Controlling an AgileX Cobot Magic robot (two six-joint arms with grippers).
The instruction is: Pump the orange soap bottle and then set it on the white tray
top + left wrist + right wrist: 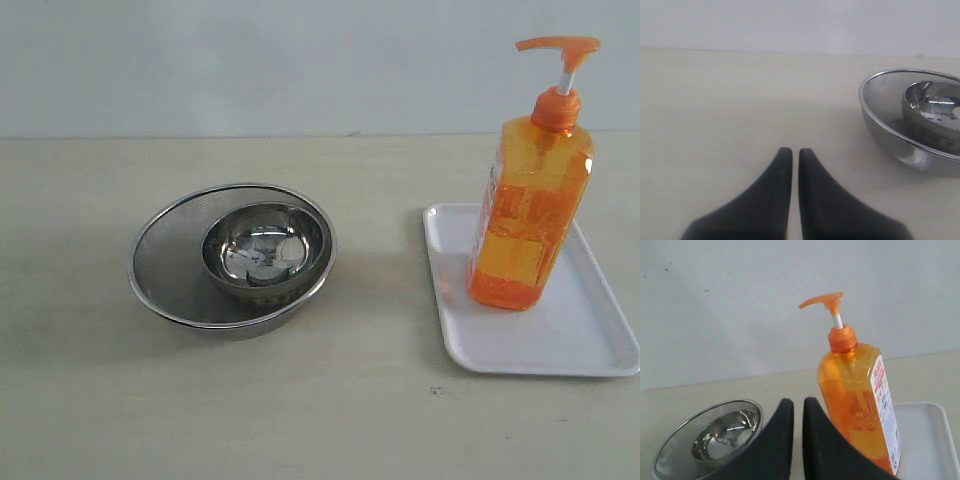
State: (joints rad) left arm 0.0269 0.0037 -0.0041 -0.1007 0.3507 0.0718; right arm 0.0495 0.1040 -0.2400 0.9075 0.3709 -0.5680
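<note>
The orange soap bottle (pixel 530 210) stands upright on the white tray (pixel 580 340) at the right of the table, its pump head (pixel 558 45) raised on the white stem. In the right wrist view the bottle (pixel 857 400) rises just beyond my right gripper (pixel 798 402), which is shut on nothing and apart from it; the tray (pixel 925 435) shows behind. My left gripper (pixel 791 151) is shut and empty over bare table, left of the bowls. Neither gripper appears in the exterior view.
A small steel bowl (pixel 265 245) sits inside a wider steel mesh bowl (pixel 165 265) left of the middle of the table; both show in the left wrist view (pixel 920 125) and the right wrist view (pixel 710 440). A pale wall backs the table.
</note>
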